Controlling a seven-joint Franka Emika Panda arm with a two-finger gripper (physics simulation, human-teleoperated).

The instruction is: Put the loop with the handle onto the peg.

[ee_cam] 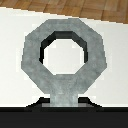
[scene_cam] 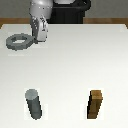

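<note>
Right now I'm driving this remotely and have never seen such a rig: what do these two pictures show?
The exterior view shows a white table from off the robot, with the grey arm at its far edge. The wrist view comes from a camera on the arm. The loop with the handle fills it, with dark end effector parts at the handle. I cannot tell whether the end effector has closed on it. Nearer the exterior camera stand the peg and a brown block.

Grey loop with the handle (scene_cam: 18, 41) flat on white table; dark upright peg (scene_cam: 34, 104) well apart
</note>
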